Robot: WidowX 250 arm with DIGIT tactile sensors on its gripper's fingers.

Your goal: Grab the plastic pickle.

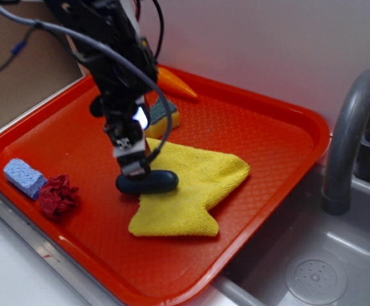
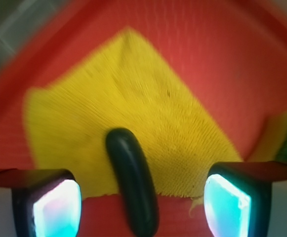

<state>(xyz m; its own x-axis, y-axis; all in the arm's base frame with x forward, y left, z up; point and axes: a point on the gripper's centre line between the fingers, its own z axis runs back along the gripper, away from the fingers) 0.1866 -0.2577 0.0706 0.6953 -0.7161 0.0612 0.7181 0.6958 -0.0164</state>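
A plain white wall (image 1: 267, 44) stood behind the work area; a brown board-like panel (image 1: 19, 76) filled the upper left corner of the exterior view; a grey sink basin (image 1: 337, 255) lay at lower right, with a round perforated drain (image 1: 315, 277) in its floor; a grey curved faucet (image 1: 347, 127) rose from the basin's rear edge; a pale counter edge (image 1: 13, 268) ran along the lower left; lighting was even and diffuse, without hard shadows.

Occlusions and cut-offs noted.
Arm (image 1: 118, 70) hid part of the carrot (image 1: 175, 83) and sponge (image 1: 162, 118). Wrist view blurred; pickle (image 2: 132, 182) ran off the bottom edge, sponge off the right. Tap (image 1: 350, 140) was cropped.
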